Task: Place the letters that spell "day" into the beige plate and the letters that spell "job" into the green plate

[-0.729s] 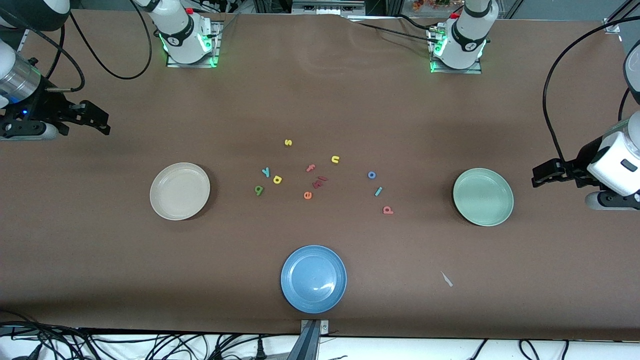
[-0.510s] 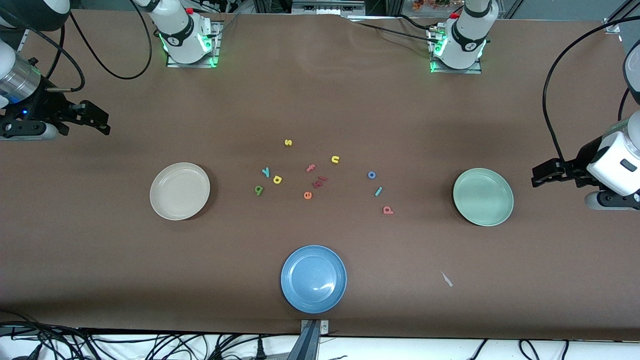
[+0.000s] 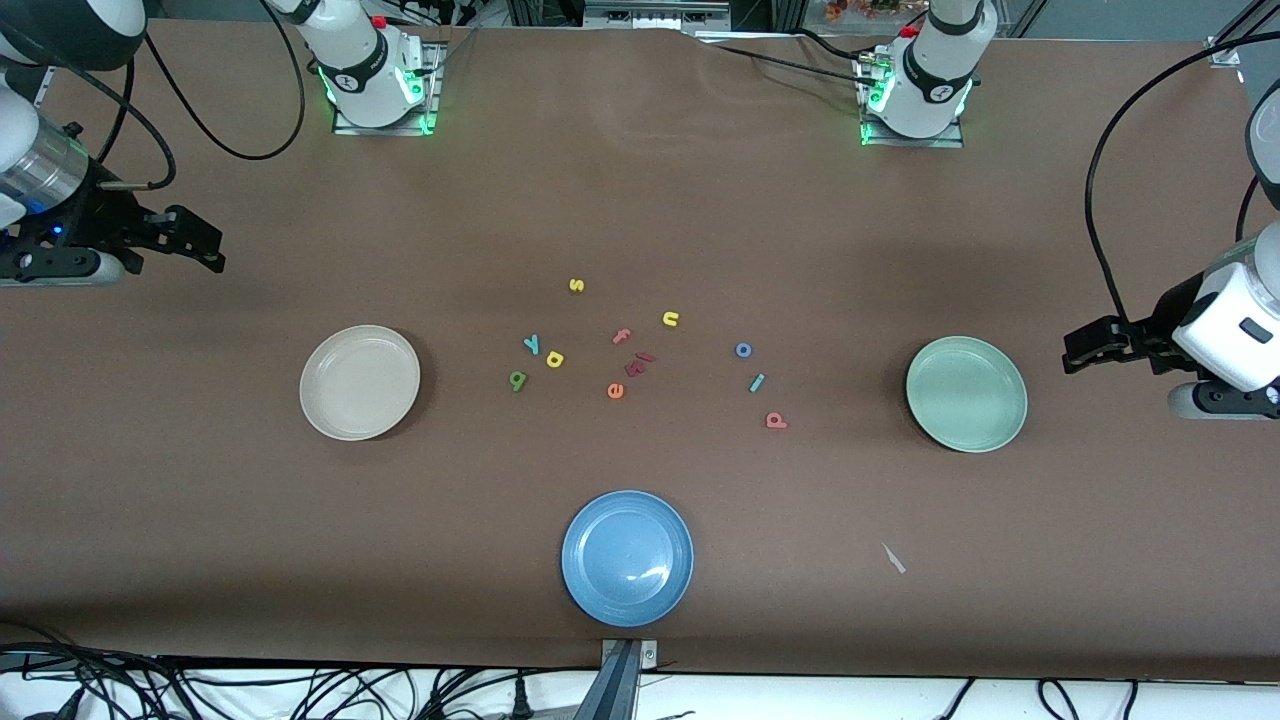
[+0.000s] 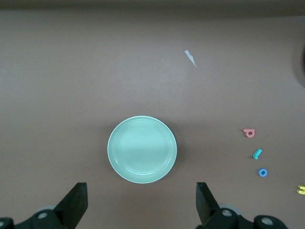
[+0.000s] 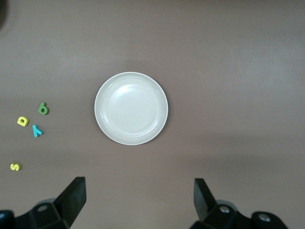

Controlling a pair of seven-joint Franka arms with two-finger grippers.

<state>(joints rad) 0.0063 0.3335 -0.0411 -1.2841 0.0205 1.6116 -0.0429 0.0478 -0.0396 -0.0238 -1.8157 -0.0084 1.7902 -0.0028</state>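
Both claws gape empty, left gripper (image 3: 1075,352) and right gripper (image 3: 205,245) at the table's (image 3: 640,180) ends, and the real trap is mid-table: yellow "a" (image 3: 555,359) sits so close to teal "y" (image 3: 532,344) that one pinch may drag both.

Loads of room around the round cream-beige plate (image 3: 360,382) and the round pale mint-green plate (image 3: 966,393), just bare brown table (image 3: 640,200). The tight spot is mid-table: small foam letters bunched close, red ones (image 3: 638,363) nearly touching, the round blue plate (image 3: 627,557) nearer the camera.
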